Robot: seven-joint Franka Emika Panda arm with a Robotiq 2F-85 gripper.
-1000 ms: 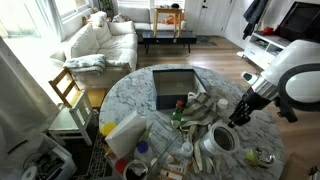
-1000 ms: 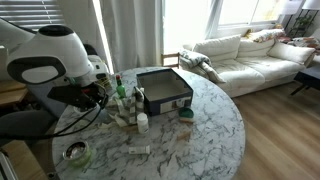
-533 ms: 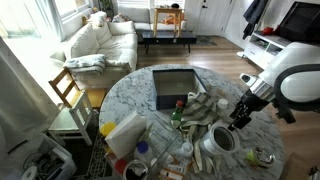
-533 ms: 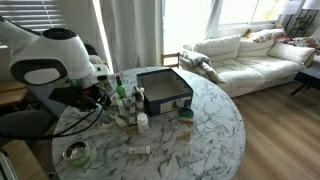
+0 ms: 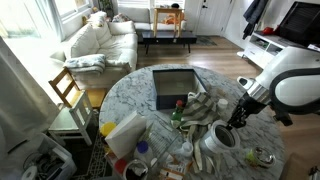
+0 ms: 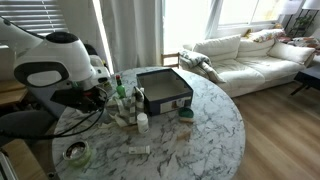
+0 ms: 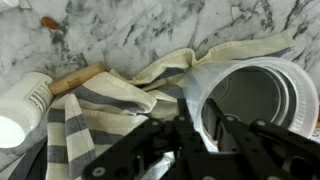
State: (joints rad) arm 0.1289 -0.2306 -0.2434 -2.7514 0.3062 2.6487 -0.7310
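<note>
Wrist view: my pincer [image 7: 205,128], nearly closed, is closing on the rim of a white cup [image 7: 262,95] beside a striped cloth [image 7: 95,115] on the marble counter [image 7: 130,35].

Arm [image 5: 292,88]: enters from the bench [image 5: 130,95] edge, forearm sloping down over the bench.
Gripper [image 5: 234,121]: points steeply down, well above the bench.
Jaws: close together in the wrist view; whether they are clamped cannot be told.

Round marble table [image 5: 128,92] carries a dark tray [image 5: 173,88]; striped cloth [image 5: 204,108], white cup [image 5: 219,141] alongside
</note>
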